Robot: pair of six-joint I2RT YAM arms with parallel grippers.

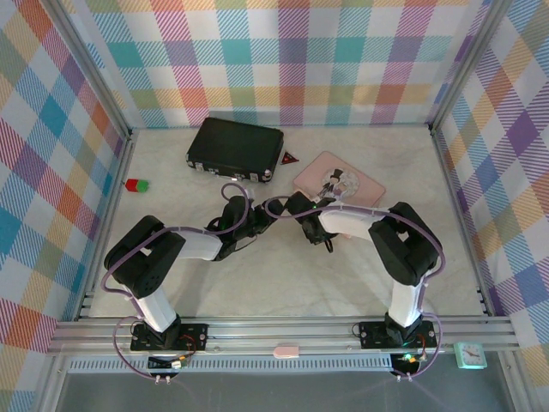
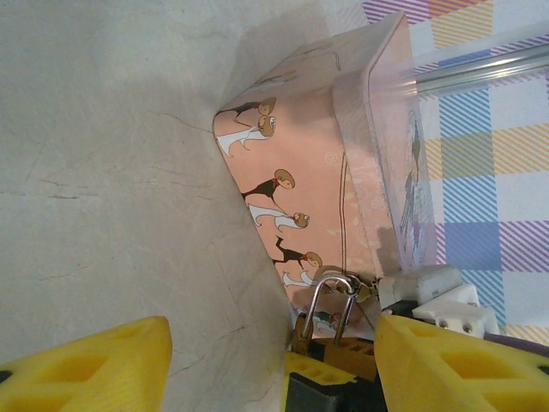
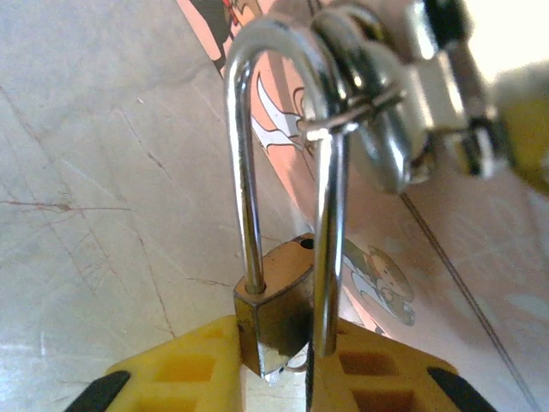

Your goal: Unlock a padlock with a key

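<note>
Far on the left of the worktop (image 1: 283, 283) sits one red and green block (image 1: 135, 184). The left claw (image 2: 273, 333) is next. Its yellow fingers (image 2: 81, 369) are spread wide and it holds nothing.

Right in front of it, in the middle of the worktop, is the one padlock (image 3: 273, 313). It stands up, just beside the near side of the pink box (image 2: 317, 172). The right claw (image 3: 283, 365) is closed tight on the gold body of the padlock.

One leg of the shackle (image 3: 244, 154) goes into the body. The other leg hangs beside the body, and the little hole on top looks empty. So I think the padlock is already open and the big job is done. What is left is maybe to put it down.

A small ring (image 3: 343, 120) hangs on the shackle with shiny silver bits. I think that is the clasp of the pink box, but it is too blurry to see well. I cannot see the bottom of the padlock.

There are two claws and one pink box. At the far side there is one black case (image 1: 236, 146) and one red triangle (image 1: 288, 157).
</note>
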